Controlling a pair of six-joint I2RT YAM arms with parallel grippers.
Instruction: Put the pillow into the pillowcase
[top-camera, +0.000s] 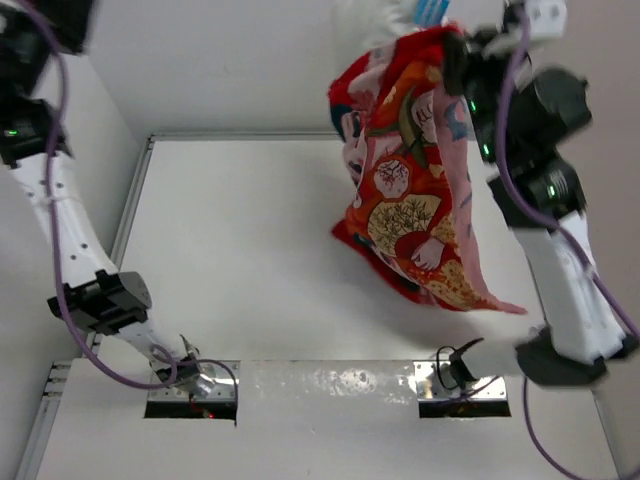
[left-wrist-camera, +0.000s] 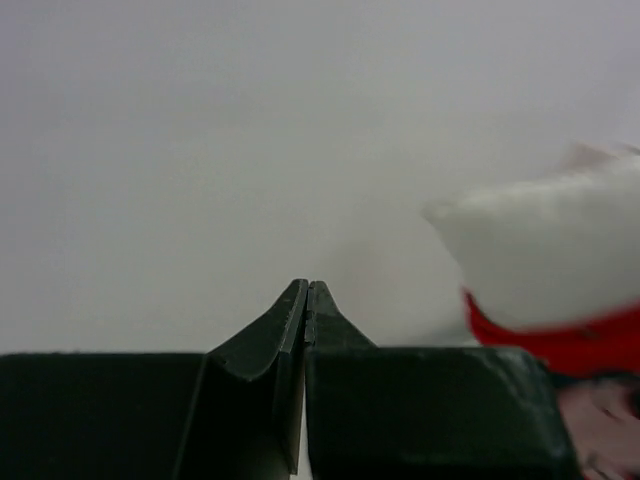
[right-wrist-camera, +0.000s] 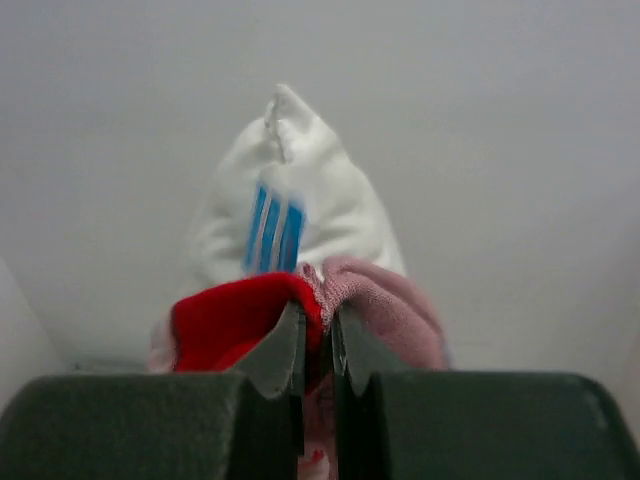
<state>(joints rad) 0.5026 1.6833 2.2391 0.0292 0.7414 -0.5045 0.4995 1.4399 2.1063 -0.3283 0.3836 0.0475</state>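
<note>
Pillowcase (right-wrist-camera: 222, 322) — edge inside right end effector (right-wrist-camera: 316, 318)

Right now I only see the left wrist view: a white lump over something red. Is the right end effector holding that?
Observer: Yes, the right end effector is shut on the pillowcase rim, pinching red and pink fabric.
Operator: Is everything tucked inside it?
Observer: No, a pillow corner with a blue-striped tag pokes out above the rim.
Operator: Is it lying flat?
Observer: No, the top view shows it hanging from that end effector above the table.
</note>
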